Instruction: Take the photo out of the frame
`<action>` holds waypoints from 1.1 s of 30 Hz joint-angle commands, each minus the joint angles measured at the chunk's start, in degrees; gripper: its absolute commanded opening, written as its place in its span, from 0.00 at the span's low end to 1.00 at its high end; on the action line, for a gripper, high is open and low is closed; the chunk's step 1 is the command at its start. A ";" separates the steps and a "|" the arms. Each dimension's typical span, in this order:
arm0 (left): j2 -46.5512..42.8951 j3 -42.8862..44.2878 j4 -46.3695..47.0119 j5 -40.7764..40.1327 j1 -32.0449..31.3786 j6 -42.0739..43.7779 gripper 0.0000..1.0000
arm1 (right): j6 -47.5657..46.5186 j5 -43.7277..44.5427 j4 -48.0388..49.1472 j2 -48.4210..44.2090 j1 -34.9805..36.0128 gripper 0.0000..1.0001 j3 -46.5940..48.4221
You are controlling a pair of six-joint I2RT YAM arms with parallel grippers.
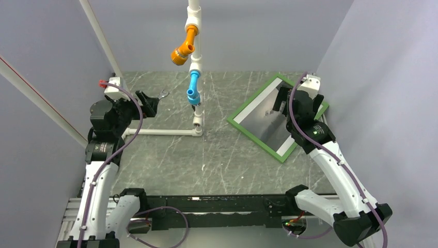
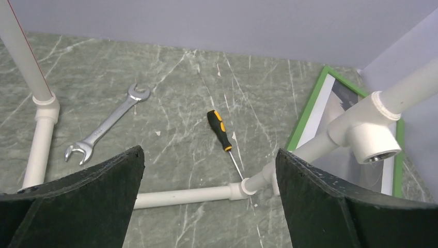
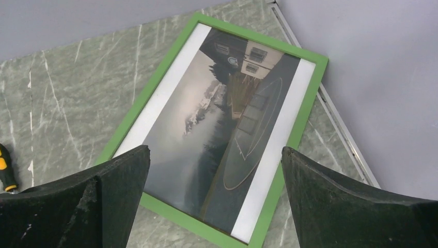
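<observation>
green moulding marks the frame (image 3: 261, 39), which lies flat and face up on the marbled grey tabletop (image 1: 222, 165), towards the far right and close to the right wall. the photo (image 3: 227, 119) sits inside it, a dark greyscale scene with white margins down its two long sides. no backing panel or clips show from this side.

the right gripper (image 3: 214, 152) hangs above the frame's near end with its fingers spread wide, holding nothing and touching nothing. the left gripper (image 2: 209, 151) is spread just as wide and also empty. it hovers over the left part of the tabletop, where a wrench (image 2: 108, 124) and a black and yellow screwdriver (image 2: 222, 132) lie beside a white pipe assembly (image 2: 186, 196), well apart from the frame.

by my reading the task is at its very start: the photo is fully seated and nothing has been opened. since the picture faces up, the way in is most likely from the back, so the next move probably calls for the right gripper to come down on one edge of the moulding, pinch it and tip the frame over. the frame is wide and thin, so a grip on one edge may let it swing or slide, and the nearby wall leaves little room on that side. the left gripper could steady the opposite edge.
</observation>
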 commanded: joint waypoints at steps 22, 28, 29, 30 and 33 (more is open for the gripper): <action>24.39 1.79 -4.51 1.49 0.21 -13.37 0.96 | -2.46 -17.57 6.61 3.09 -0.18 1.00 -4.01; 29.09 1.86 -0.27 13.92 0.17 -13.46 0.98 | -1.53 -22.52 5.63 9.55 -0.18 1.00 -3.25; 28.79 1.00 1.23 15.54 0.17 -13.74 0.98 | -0.57 -22.44 4.50 11.46 -0.13 1.00 -2.46; 28.06 -0.37 2.45 16.23 0.14 -14.05 0.99 | 0.83 -21.74 3.33 13.45 -0.17 1.00 -1.32; 24.37 -5.53 6.23 17.66 0.17 -14.61 0.99 | 4.04 -21.30 1.40 17.90 -0.37 1.00 -0.40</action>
